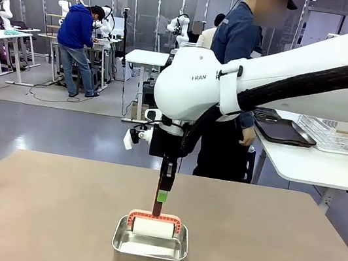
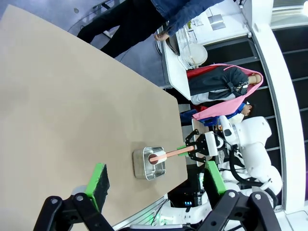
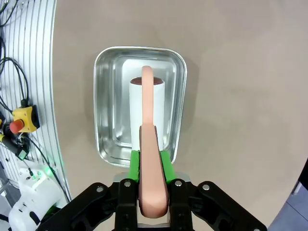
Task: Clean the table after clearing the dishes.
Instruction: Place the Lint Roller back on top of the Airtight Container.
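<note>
Front view: the broad matte beige-brown table (image 1: 49, 210) is bare of dishes; from how it lies, the clearing looks done and the cleaning step is in hand. A dark tray (image 1: 284, 131) and a white wire rack (image 1: 339, 135) sit on the white side table (image 1: 314, 163) at 3 o'clock, beside the person in the dark blue top (image 1: 231, 80) standing at 12 o'clock beyond the far edge. No plates are on that tray.

Near the table's 6 o'clock edge stands a small square steel pan (image 1: 150, 245). In it lies the white roll of a lint-type roller (image 1: 153, 228) with a salmon-pink frame and handle.

The right gripper (image 1: 162, 198) hangs straight down over the pan, jaws clamped together on the pink handle (image 3: 152, 173). In the right wrist view the green pads (image 3: 165, 164) press the handle from both sides, and the handle runs toward 12 o'clock, ending over the roll (image 3: 147, 113), which sits inside the pan (image 3: 106, 96). The vertical grip likely keeps the roll level, so it can lift clear of the pan walls and roll flat on the tabletop.

The left gripper (image 2: 154, 180) is held high and back, jaws wide apart with nothing between them. Its wrist view looks across the table (image 2: 62, 110), with pan (image 2: 142, 163) and roller (image 2: 155, 158) just below the centre, by the table's right-hand end. It probably stays clear to leave the right arm (image 2: 250, 144) room to sweep.

Whether the roll touches the pan floor cannot be told.
</note>
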Robot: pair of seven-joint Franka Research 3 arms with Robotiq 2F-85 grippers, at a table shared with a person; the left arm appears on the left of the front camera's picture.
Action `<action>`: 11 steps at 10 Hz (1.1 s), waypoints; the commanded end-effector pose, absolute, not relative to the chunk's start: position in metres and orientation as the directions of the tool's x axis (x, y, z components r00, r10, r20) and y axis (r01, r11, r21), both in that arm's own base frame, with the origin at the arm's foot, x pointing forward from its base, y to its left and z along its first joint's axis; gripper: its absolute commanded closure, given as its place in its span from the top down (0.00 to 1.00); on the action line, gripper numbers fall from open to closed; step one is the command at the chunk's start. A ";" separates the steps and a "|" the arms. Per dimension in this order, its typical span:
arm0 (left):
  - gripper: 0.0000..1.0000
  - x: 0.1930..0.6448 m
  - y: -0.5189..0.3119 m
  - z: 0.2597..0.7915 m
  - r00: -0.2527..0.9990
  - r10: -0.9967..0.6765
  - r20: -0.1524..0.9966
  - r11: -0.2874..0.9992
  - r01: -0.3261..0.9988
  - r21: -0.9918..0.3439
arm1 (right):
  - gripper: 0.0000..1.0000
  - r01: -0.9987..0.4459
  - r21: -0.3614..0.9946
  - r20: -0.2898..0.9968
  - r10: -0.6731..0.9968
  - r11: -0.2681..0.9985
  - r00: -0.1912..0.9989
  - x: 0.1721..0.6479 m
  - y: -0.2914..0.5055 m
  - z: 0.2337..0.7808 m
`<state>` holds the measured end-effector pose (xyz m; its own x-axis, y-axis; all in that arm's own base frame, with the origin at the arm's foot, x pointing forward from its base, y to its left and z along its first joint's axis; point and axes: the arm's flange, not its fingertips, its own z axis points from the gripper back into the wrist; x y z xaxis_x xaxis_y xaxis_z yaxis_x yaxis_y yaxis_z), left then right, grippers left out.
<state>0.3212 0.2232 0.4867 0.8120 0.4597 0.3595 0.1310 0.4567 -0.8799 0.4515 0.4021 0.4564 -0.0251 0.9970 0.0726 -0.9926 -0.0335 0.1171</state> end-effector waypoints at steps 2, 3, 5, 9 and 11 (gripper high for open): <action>1.00 0.319 0.223 0.490 0.813 0.468 0.347 0.443 0.124 -0.888 | 0.21 -0.980 0.194 0.041 0.998 -0.050 -0.043 0.468 0.415 0.440; 1.00 0.319 0.223 0.490 0.813 0.468 0.347 0.443 0.124 -0.888 | 0.21 -0.977 0.208 0.035 0.999 -0.043 -0.036 0.471 0.420 0.433; 1.00 0.319 0.223 0.490 0.813 0.468 0.347 0.443 0.124 -0.888 | 0.21 -0.973 0.228 0.003 0.999 -0.035 -0.035 0.476 0.429 0.420; 1.00 0.319 0.223 0.490 0.813 0.468 0.347 0.443 0.124 -0.888 | 0.21 -0.973 0.229 0.020 0.999 -0.034 -0.030 0.488 0.429 0.408; 1.00 0.319 0.223 0.490 0.813 0.468 0.347 0.443 0.124 -0.888 | 0.38 -0.972 0.231 0.039 0.999 -0.038 -0.030 0.492 0.425 0.405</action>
<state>0.3212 0.2233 0.4867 0.8120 0.4598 0.3594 0.1309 0.4567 -0.8800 0.4913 0.4241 0.4094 -0.0425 0.9984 0.0374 -0.9712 -0.0500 0.2329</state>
